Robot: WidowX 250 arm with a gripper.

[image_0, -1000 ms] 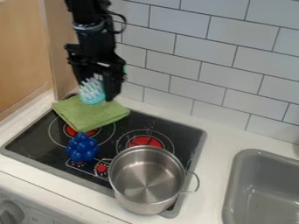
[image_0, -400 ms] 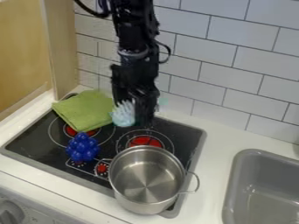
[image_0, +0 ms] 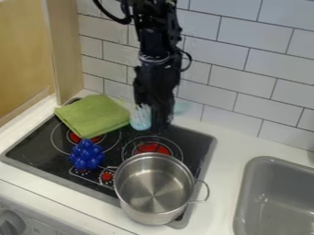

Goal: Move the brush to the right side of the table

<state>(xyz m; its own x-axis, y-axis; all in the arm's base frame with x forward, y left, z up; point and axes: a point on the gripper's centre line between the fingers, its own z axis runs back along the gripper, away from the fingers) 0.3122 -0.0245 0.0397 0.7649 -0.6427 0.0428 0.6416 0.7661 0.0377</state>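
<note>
1. One brush (image_0: 141, 120) hangs in my gripper (image_0: 153, 114) just above the middle of the frame, close to the wall tiles (image_0: 230, 103). I read the grip as closed on it: the pale blue head and white bristles show on the left of the fingers, and what looks like the handle (image_0: 182, 106) pokes out blurred on the right.
2. I'd expect it to be light, probably hard plastic, so I can squeeze firmly without fear of breaking it.
3. Smooth plastic may be slippery, though, and a narrow handle could twist if the head knocks something.
4. My preferred hold is the neck, near the heavier head, to limit drooping. I'd avoid the bristles, since they would bend and give a poor grip.
5. For the trip right, I'd carry it high over the pot (image_0: 154, 183), then lower it gently onto the counter (image_0: 228, 153) left of the sink (image_0: 270, 159).
</note>
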